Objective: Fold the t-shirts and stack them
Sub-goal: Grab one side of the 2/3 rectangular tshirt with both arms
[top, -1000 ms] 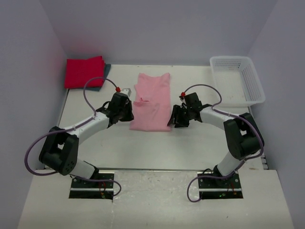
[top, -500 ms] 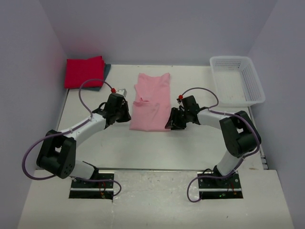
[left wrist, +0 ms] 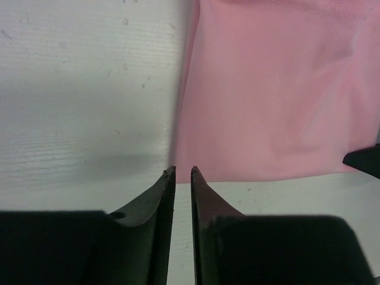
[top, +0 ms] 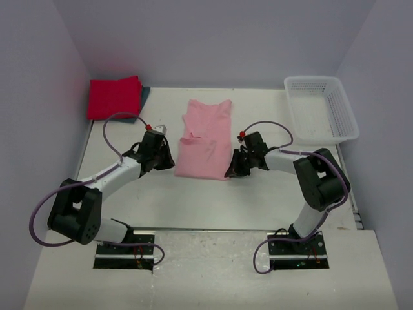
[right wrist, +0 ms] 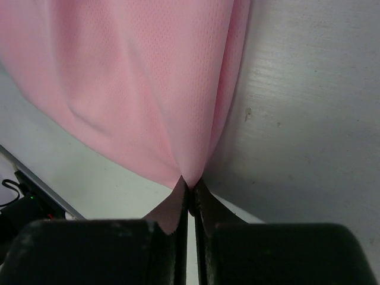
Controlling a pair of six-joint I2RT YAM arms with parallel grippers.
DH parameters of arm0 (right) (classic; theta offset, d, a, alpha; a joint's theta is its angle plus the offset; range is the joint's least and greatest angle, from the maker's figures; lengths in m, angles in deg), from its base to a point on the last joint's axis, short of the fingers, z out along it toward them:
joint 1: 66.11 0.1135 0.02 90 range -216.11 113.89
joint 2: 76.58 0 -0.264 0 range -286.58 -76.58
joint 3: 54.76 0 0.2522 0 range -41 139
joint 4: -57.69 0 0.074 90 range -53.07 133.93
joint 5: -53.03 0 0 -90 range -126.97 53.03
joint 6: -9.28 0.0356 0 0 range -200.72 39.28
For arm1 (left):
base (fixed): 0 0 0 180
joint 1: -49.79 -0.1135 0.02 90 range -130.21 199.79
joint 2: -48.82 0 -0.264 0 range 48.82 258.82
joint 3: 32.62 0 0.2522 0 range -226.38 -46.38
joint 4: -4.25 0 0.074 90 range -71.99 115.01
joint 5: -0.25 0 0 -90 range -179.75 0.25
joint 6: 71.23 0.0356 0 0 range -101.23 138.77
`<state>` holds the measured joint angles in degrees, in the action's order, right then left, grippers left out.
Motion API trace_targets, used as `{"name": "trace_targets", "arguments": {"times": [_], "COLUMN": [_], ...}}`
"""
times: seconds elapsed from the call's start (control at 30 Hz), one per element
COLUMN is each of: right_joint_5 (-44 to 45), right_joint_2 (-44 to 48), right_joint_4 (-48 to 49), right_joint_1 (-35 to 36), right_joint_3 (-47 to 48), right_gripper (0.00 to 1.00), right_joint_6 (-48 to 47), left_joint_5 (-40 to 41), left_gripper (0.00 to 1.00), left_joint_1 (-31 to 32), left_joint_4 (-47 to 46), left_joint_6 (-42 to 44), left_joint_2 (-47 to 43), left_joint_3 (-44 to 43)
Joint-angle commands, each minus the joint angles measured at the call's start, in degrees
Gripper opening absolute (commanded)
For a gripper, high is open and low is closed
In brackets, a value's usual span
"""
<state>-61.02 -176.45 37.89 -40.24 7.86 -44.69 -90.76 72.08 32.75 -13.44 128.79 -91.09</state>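
Observation:
The pale pink t-shirt lies flat mid-table, folded into a long strip. My right gripper is shut on its near right corner. The right wrist view shows the pink cloth pinched into a peak between the right gripper jaws. My left gripper sits at the near left corner. In its wrist view the left gripper jaws stand slightly apart, bare table between them, tips at the pink shirt's edge. A folded red t-shirt rests on a dark teal one at the far left.
A white mesh basket stands at the far right corner. Lilac walls close in the table on three sides. Both arms' cables loop above their wrists.
The right gripper slid left onto the pink shirt's near right corner and shut on it. The left gripper shifted a little toward the near left corner and its jaws parted slightly.

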Motion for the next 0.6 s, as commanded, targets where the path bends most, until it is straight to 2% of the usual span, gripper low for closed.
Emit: {"name": "trace_targets", "arguments": {"times": [0.0,0.07,0.13,0.23,0.43,0.57], "right_joint_5": [1.55,2.08,2.69,2.96,2.7,2.52], "right_joint_2": [-1.46,-1.73,-1.64,-1.64,-1.29,-1.29], "right_joint_4": [-0.46,-0.72,-1.07,-1.52,-1.25,-1.08], "right_joint_1": [0.24,0.24,0.32,0.32,0.41,0.59], "right_joint_3": [-0.08,0.01,0.09,0.36,0.09,-0.08], "right_gripper": [0.0,0.0,0.0,0.0,0.0,0.0], "right_joint_6": [-0.43,-0.52,-0.61,-0.87,-1.05,-1.05], "left_joint_5": [-0.04,-0.74,-1.35,-9.75,-18.04,-19.02], "left_gripper": [0.19,0.27,0.31,0.43,0.51,0.51], "left_joint_1": [-1.01,-1.36,-1.98,-3.38,-4.7,-5.32], "left_joint_4": [-1.55,-3.31,-4.71,-10.76,-18.95,-21.59], "left_joint_6": [-3.73,-4.7,-5.94,-6.29,-6.99,-7.61], "left_joint_2": [-1.21,-2.26,-3.23,-4.2,-0.61,2.73], "left_joint_3": [2.51,4.89,7.7,11.56,15.18,15.62]}}
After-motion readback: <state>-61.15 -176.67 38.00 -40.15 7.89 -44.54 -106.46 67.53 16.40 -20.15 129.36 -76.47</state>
